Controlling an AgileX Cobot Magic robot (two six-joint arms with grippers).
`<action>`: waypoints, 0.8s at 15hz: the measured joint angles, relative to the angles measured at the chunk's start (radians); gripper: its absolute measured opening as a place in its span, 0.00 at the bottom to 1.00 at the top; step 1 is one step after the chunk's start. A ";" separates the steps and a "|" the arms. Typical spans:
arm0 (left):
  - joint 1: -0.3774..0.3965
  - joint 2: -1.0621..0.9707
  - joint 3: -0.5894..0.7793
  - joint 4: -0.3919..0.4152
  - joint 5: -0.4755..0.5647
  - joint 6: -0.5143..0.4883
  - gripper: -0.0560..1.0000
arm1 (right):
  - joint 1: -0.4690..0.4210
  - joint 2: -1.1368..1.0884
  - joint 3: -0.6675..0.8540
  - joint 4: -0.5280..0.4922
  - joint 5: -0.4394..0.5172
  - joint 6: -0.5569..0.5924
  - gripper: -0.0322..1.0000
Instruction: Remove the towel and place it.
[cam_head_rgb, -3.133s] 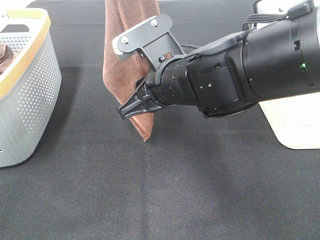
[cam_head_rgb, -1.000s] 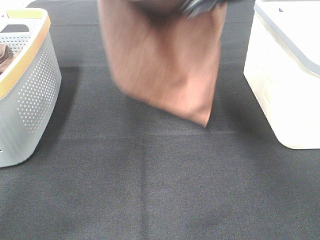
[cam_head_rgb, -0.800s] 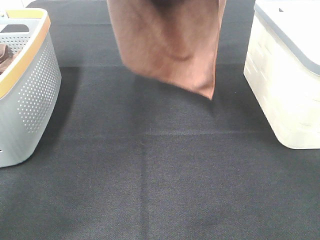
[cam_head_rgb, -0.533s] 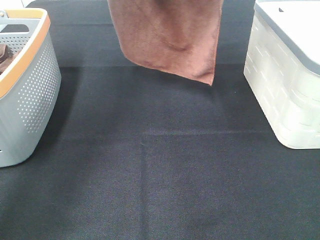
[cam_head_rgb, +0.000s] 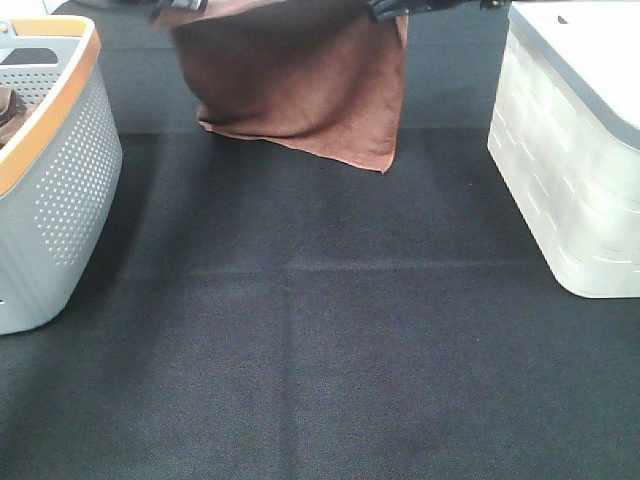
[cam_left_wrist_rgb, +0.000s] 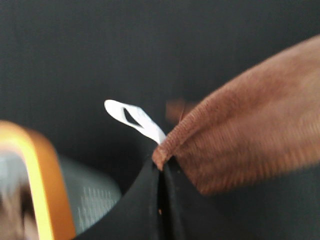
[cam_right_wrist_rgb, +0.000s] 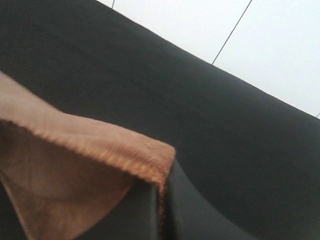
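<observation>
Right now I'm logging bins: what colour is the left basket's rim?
Orange-yellow rim on a grey perforated basket; clearest in the exterior high view.

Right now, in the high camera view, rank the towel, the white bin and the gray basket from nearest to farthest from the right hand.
1. The towel: pinched at its corner by the right hand, top centre.
2. The white bin: at the right edge, a short way from that hand.
3. The gray basket with the orange rim: at the far left edge, past the whole towel.
</observation>
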 joint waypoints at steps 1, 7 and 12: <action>-0.007 -0.006 0.000 -0.028 0.113 0.001 0.05 | 0.000 -0.022 0.042 0.001 0.008 -0.003 0.03; -0.048 -0.028 0.000 -0.186 0.521 0.022 0.05 | 0.000 -0.194 0.410 0.004 0.119 0.003 0.03; -0.109 -0.037 0.169 -0.193 0.537 0.026 0.05 | 0.000 -0.292 0.657 0.004 0.165 0.036 0.03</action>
